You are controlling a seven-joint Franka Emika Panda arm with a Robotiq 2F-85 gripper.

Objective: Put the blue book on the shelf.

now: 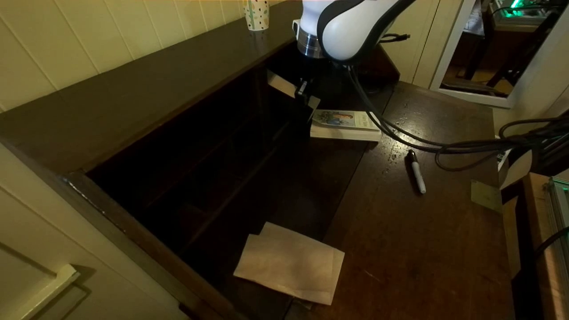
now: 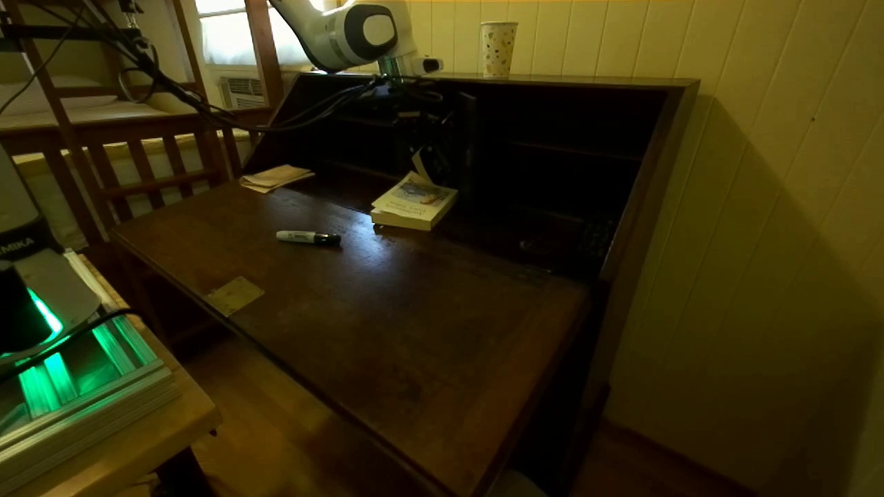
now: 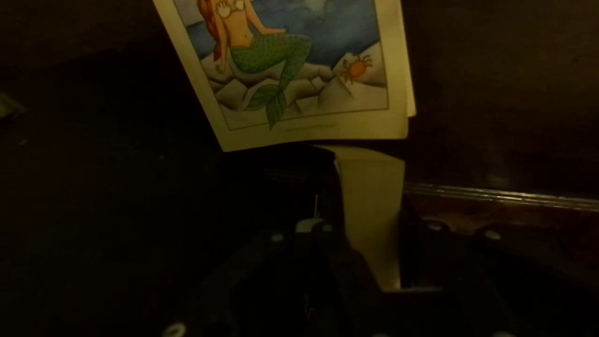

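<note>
You are clamping the end effector (image 3: 374, 243) on the blue book (image 3: 369, 196), whose pale page edges are showing between the jaws. You are holding it by the open front of the shelf (image 1: 142, 93), just beside the thick white book (image 3: 304, 70) with the mermaid cover, lying on the table (image 2: 414, 331). Its title is appearing too small to read; the arm's base (image 2: 41, 276) is bearing lettering ending in "MIKA".
</note>
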